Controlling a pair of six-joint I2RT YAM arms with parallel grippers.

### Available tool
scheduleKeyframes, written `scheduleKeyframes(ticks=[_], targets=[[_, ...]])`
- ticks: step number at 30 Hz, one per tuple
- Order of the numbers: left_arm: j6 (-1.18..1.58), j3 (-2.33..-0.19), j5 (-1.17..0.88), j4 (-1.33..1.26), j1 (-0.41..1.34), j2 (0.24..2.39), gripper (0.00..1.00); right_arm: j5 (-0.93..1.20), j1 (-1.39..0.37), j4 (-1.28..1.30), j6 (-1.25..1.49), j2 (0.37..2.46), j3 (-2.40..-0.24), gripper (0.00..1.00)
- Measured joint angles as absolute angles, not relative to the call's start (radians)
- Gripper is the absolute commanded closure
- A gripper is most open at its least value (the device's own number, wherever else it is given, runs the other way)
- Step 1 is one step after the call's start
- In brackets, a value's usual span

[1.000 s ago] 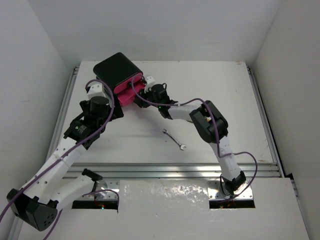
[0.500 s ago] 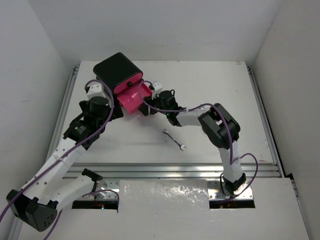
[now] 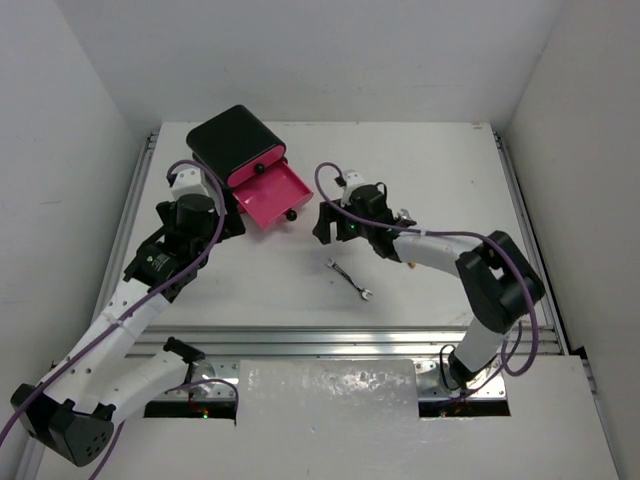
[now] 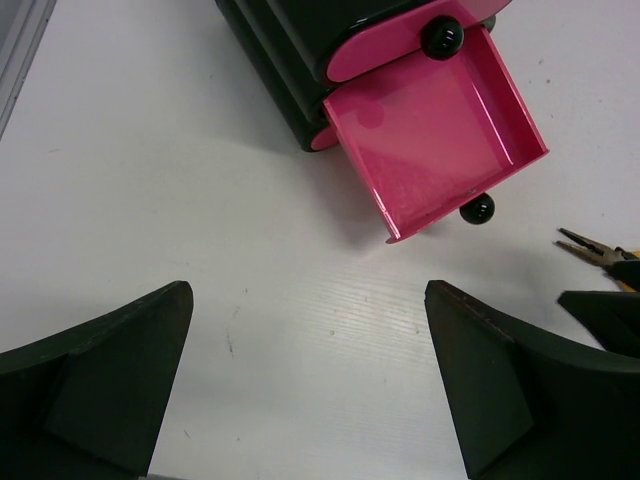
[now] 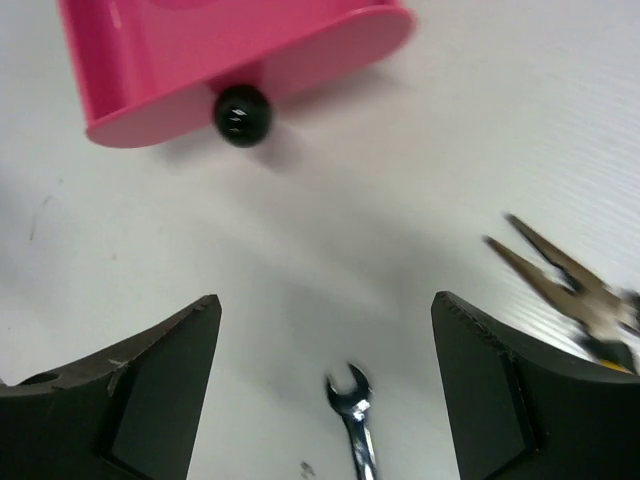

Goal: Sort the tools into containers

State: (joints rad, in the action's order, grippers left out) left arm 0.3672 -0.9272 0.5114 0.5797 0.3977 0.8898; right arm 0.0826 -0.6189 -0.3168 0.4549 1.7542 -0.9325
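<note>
Both spread wide: left gripper (image 4: 305, 300), right gripper (image 5: 327, 300); pink drawer (image 4: 430, 140) open, wrench (image 5: 355, 420) nr right.

One black box (image 3: 233, 138). Three pink drawers show: the open drawer (image 4: 440, 150) and two shut drawers (image 4: 385, 50). A black knob on the open drawer, and one on the shut drawer above it. One silver wrench (image 3: 350, 279) and one pliers (image 5: 570, 285) lie on the single worktop (image 3: 430, 170).

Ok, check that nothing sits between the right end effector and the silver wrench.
Nothing visible does. The wrench lies on bare table, framed between the fingers of the open right end effector. The pliers lie off to one side and the open pink drawer sits beyond it.
</note>
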Motion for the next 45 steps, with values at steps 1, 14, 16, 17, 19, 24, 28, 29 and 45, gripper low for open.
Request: scheduleKeyframes(ticks=[1,14,16,17,19,24,28,29,45], targets=[[0.367,-0.927,0.511,0.579,0.398,0.888,0.0,0.077,-0.606,-0.271,0.456,1.724,-0.927,0.19],[0.363,-0.927,0.492,0.58,0.398,0.888,0.0,-0.004,-0.42,0.331,0.125,1.936,-1.331,0.22],[0.363,-0.927,0.484,0.579,0.398,0.888,0.0,0.007,-0.42,0.374,0.043,1.993,-1.377,0.22],[0.362,-0.927,0.483,0.58,0.398,0.888,0.0,0.009,-0.421,0.393,0.004,2.024,-1.406,0.23],[0.36,-0.927,0.477,0.579,0.398,0.888,0.0,0.009,-0.421,0.422,-0.056,2.082,-1.462,0.25],[0.352,-0.927,0.472,0.579,0.398,0.888,0.0,0.033,-0.415,0.506,-0.15,2.174,-1.554,0.45],[0.348,-0.927,0.464,0.579,0.398,0.888,0.0,0.076,-0.414,0.587,-0.194,2.192,-1.589,0.6],[0.348,-0.927,0.462,0.579,0.398,0.888,0.0,0.089,-0.414,0.607,-0.199,2.199,-1.604,0.63],[0.345,-0.927,0.458,0.579,0.398,0.888,0.0,-0.047,-0.492,0.616,-0.168,2.149,-1.527,1.0]])
